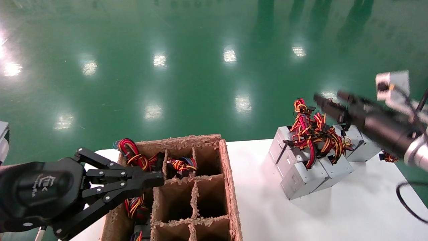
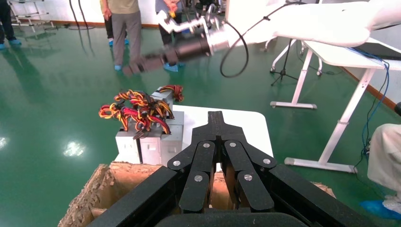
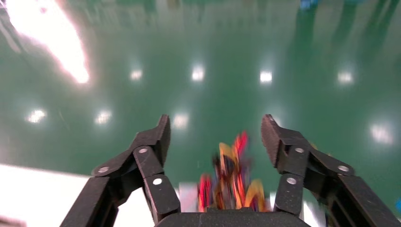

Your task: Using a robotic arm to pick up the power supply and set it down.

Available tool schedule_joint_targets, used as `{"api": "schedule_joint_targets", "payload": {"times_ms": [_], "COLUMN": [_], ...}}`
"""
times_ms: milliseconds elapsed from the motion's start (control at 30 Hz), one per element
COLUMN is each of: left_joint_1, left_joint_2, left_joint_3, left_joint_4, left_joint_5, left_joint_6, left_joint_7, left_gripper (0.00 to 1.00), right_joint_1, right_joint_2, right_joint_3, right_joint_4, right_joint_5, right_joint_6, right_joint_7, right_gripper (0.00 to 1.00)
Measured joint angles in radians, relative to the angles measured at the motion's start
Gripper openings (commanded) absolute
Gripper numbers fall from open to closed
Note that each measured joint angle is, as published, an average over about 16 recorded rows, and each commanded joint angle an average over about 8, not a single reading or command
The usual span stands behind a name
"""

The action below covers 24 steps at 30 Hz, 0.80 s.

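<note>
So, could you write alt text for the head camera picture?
A right tool, open, hangs over a pile of power supplies on a white table. The left tool, shut, sits over a divided cardboard box.

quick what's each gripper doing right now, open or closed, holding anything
Left gripper: closed, holding nothing, above the cardboard box.
Right gripper: open, empty, above the power supplies.
</note>
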Motion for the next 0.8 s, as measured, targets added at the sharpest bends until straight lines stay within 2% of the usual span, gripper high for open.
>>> {"api": "schedule_joint_targets", "payload": {"times_ms": [200, 467, 733, 800], "left_joint_1": [0.0, 0.0, 0.0, 0.0], "left_joint_2": [0.0, 0.0, 0.0, 0.0], "left_joint_3": [0.0, 0.0, 0.0, 0.0], "left_joint_4": [0.0, 0.0, 0.0, 0.0], "left_joint_5": [0.0, 0.0, 0.0, 0.0], "left_joint_6": [0.0, 0.0, 0.0, 0.0], "left_joint_7": [0.0, 0.0, 0.0, 0.0], "left_gripper": [0.0, 0.0, 1.0, 1.0], "right_joint_1": [0.028, 0.038, 0.046, 0.048], "right_joint_2": [-0.016, -0.014, -0.012, -0.011], "right_joint_3": [0.015, 0.031, 0.052, 0.057], "right_joint_4": [0.002, -0.007, -0.017, -0.02], "right_joint_5": [0.053, 0.146, 0.256, 0.284], "right_joint_6": [-0.047, -0.179, -0.332, -0.371], "right_joint_7": [-0.086, -0.187, -0.295, -0.322], "right_gripper": [1.0, 1.0, 1.0, 1.0]}}
